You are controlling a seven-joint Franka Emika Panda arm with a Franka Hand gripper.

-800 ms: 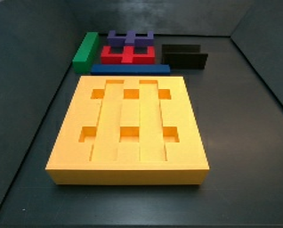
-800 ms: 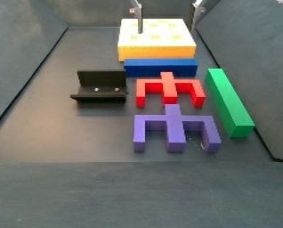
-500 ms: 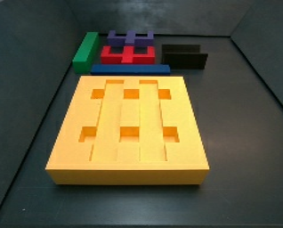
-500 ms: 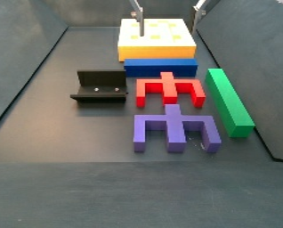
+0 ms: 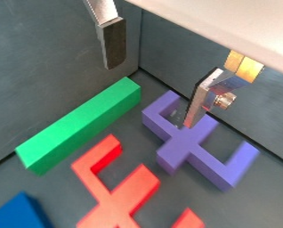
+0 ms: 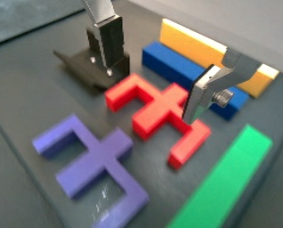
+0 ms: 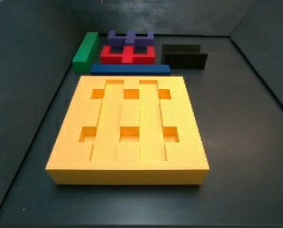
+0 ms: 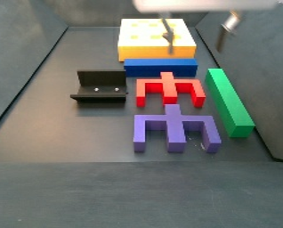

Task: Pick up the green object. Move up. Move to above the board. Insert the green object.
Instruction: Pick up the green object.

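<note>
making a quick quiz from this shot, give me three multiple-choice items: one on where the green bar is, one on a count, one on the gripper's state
1. Where does the green object lie?
A. on the floor beside the red piece and the purple piece
B. on top of the board
C. inside the fixture

2. How many square holes show in the board's top?
A. four
B. six
C. nine

3. What state is the gripper in?
A. shut on the green object
B. shut on the blue bar
C. open, holding nothing

Answers:
1. A: a side view shows it flat on the floor along both pieces.
2. B: two rows of three.
3. C: both wrist views show the fingers apart with nothing between, above the floor pieces.
</note>
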